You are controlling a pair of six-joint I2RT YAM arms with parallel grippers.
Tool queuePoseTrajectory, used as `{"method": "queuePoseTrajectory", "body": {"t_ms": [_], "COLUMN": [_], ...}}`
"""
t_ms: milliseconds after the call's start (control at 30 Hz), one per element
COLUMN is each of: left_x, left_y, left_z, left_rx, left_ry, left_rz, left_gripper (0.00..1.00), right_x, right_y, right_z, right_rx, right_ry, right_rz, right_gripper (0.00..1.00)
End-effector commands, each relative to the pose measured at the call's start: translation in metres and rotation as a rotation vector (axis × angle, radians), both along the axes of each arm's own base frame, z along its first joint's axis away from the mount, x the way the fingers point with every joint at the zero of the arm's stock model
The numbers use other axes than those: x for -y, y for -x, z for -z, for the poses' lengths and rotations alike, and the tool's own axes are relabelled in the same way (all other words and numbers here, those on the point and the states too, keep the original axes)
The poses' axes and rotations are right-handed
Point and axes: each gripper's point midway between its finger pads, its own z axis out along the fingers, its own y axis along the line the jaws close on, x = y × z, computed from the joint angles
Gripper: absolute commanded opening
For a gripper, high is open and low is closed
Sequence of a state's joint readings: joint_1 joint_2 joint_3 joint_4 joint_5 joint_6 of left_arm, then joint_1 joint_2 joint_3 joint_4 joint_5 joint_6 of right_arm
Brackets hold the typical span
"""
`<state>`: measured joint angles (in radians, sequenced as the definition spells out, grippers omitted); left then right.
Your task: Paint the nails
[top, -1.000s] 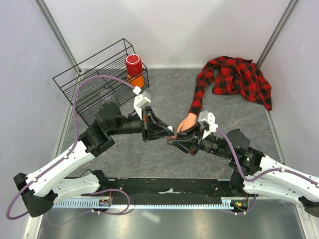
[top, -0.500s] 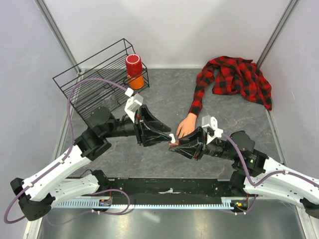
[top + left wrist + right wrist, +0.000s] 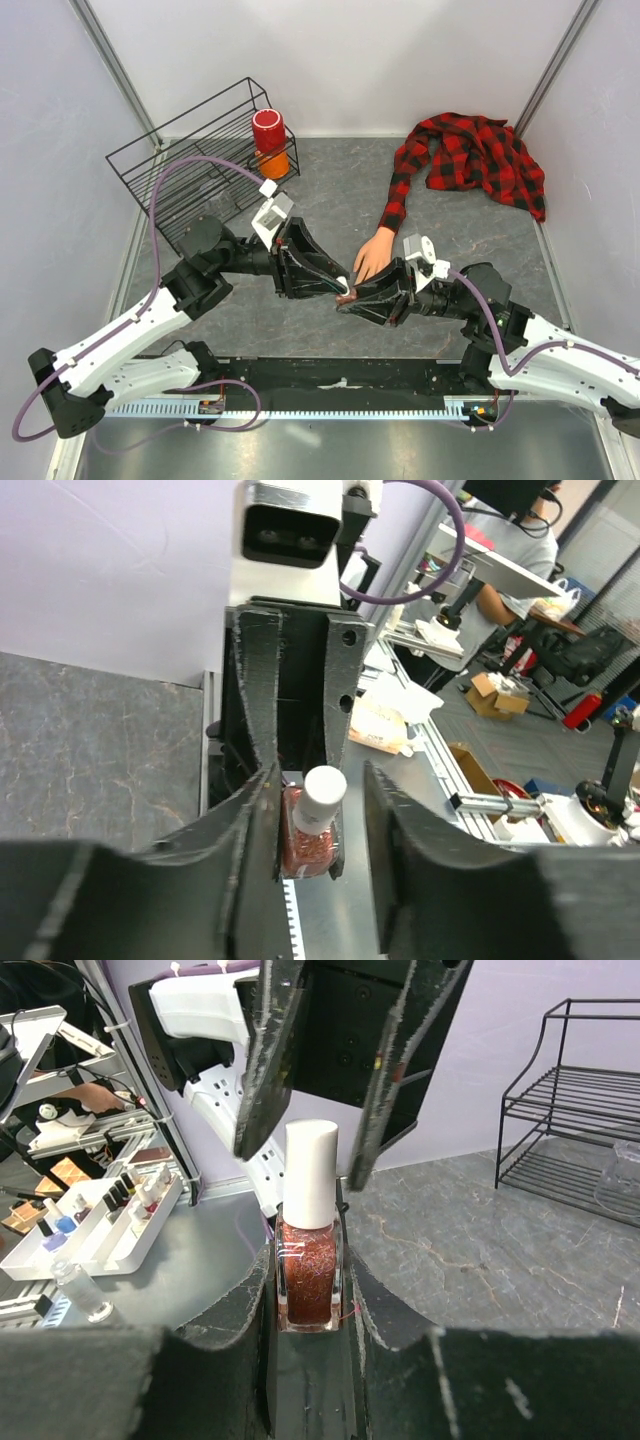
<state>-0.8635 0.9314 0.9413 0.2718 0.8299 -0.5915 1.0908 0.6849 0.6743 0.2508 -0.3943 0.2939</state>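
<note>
The right gripper pinches the glitter-red glass polish bottle by its body; the left gripper is spread around the white cap, with gaps each side. The pale peach mannequin hand is just beside them, its nails too small to resolve. The arms meet mid-way high above the grey marbled tabletop, well apart from the black wire rack and the red-and-black plaid shirt. Pale walls stand on three sides.

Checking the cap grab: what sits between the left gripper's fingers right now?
The white cap of the polish bottle, gaps either side; the right gripper clamps the bottle body. Clearest in the right wrist view.
</note>
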Motion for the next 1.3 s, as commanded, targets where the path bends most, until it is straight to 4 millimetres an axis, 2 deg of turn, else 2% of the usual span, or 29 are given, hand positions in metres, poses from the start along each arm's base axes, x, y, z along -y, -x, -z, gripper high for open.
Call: {"method": "queuePoseTrajectory", "body": {"t_ms": [0,167,200,233,267,300,333,367,400,433,467,500,533,633,700,733,767,833,867,900,933,967,1000,1033,1067,1100,1133,1167,1267], "left_x": [0.0,0.001,0.002,0.002,0.001,0.002,-0.001,-0.003,-0.007,-0.01,-0.004,-0.009,-0.008,-0.002,0.007,0.009,0.017,0.015,0.013,0.015,0.006,0.005,0.002,-0.001,-0.004,-0.005,-0.006,-0.006,-0.005], "left_y": [0.01,0.003,-0.005,-0.011,-0.02,-0.041,-0.054,-0.069,-0.092,-0.1,-0.109,-0.117,-0.119,-0.128,-0.125,-0.121,-0.111,-0.097,-0.09,-0.078,-0.069,-0.055,-0.055,-0.048,-0.032,-0.032,-0.026,-0.009,0.001], "left_z": [-0.008,-0.002,-0.003,-0.006,0.003,0.009,0.004,0.025,0.031,0.028,0.041,0.047,0.042,0.047,0.043,0.04,0.036,0.019,0.012,0.014,-0.007,-0.012,-0.007,-0.011,-0.021,-0.014,-0.014,-0.022,-0.021], "left_rx": [0.016,0.019,0.012,0.019,-0.022,-0.059,-0.075,-0.129,-0.148,-0.151,-0.168,-0.177,-0.206,-0.262,-0.261,-0.232,-0.211,-0.141,-0.123,-0.104,-0.074,-0.059,-0.054,-0.042,-0.019,-0.016,-0.021,0.002,0.0], "left_ry": [0.021,-0.026,-0.031,-0.036,-0.087,-0.119,-0.129,-0.222,-0.25,-0.255,-0.304,-0.327,-0.313,-0.313,-0.319,-0.325,-0.327,-0.28,-0.253,-0.245,-0.166,-0.144,-0.138,-0.117,-0.075,-0.076,-0.064,-0.03,-0.008], "left_rz": [0.051,0.007,-0.044,-0.087,-0.144,-0.279,-0.379,-0.49,-0.698,-0.791,-0.866,-0.985,-1.022,-1.09,-1.052,-1.021,-0.939,-0.848,-0.808,-0.724,-0.68,-0.6,-0.584,-0.539,-0.447,-0.423,-0.375,-0.267,-0.179], "left_gripper": [0.33,0.13,0.02,0.02,0.02,0.02,0.02,0.02,0.02,0.02,0.02,0.02,0.02,0.02,0.02,0.02,0.21,0.43,0.58,0.64,0.67,0.7,0.71,0.72,0.71,0.71,0.7,0.69,0.69], "right_x": [-0.004,-0.003,-0.001,-0.001,-0.001,0.005,0.005,0.006,0.01,0.017,0.014,0.014,0.019,0.007,0.002,0.002,-0.006,-0.004,-0.01,-0.01,-0.006,-0.002,-0.007,-0.002,0.0,-0.001,0.004,0.007,0.011], "right_y": [-0.002,-0.014,-0.02,-0.026,-0.033,-0.052,-0.066,-0.076,-0.089,-0.116,-0.115,-0.119,-0.133,-0.131,-0.126,-0.122,-0.114,-0.102,-0.093,-0.088,-0.08,-0.08,-0.063,-0.055,-0.052,-0.038,-0.031,-0.027,-0.007], "right_z": [-0.019,-0.019,-0.022,-0.016,-0.014,-0.016,-0.004,0.0,-0.002,0.013,0.016,0.014,0.021,0.021,0.024,0.018,0.018,0.019,0.02,0.021,0.019,0.018,0.016,0.013,0.01,0.006,0.001,-0.001,-0.014], "right_rx": [0.021,0.017,0.02,0.009,0.005,-0.012,-0.026,-0.033,-0.04,-0.035,-0.02,-0.004,0.041,0.08,0.111,0.125,0.167,0.197,0.221,0.212,0.207,0.201,0.192,0.189,0.186,0.173,0.149,0.145,0.134], "right_ry": [-0.053,-0.052,-0.056,-0.031,-0.016,-0.013,0.04,0.066,0.083,0.151,0.171,0.183,0.239,0.245,0.246,0.218,0.212,0.19,0.181,0.175,0.166,0.158,0.141,0.127,0.114,0.094,0.07,0.057,0.013], "right_rz": [0.0,0.064,0.101,0.133,0.17,0.279,0.354,0.417,0.512,0.689,0.74,0.796,0.925,0.954,0.906,0.876,0.799,0.715,0.62,0.577,0.53,0.508,0.394,0.351,0.321,0.238,0.207,0.185,0.078], "right_gripper": [0.0,0.0,0.0,0.0,0.0,0.0,0.0,0.0,0.0,0.0,0.0,0.0,0.0,0.0,0.0,0.0,0.0,0.0,0.0,0.0,0.0,0.0,0.0,0.0,0.0,0.0,0.0,0.0,0.0]}}
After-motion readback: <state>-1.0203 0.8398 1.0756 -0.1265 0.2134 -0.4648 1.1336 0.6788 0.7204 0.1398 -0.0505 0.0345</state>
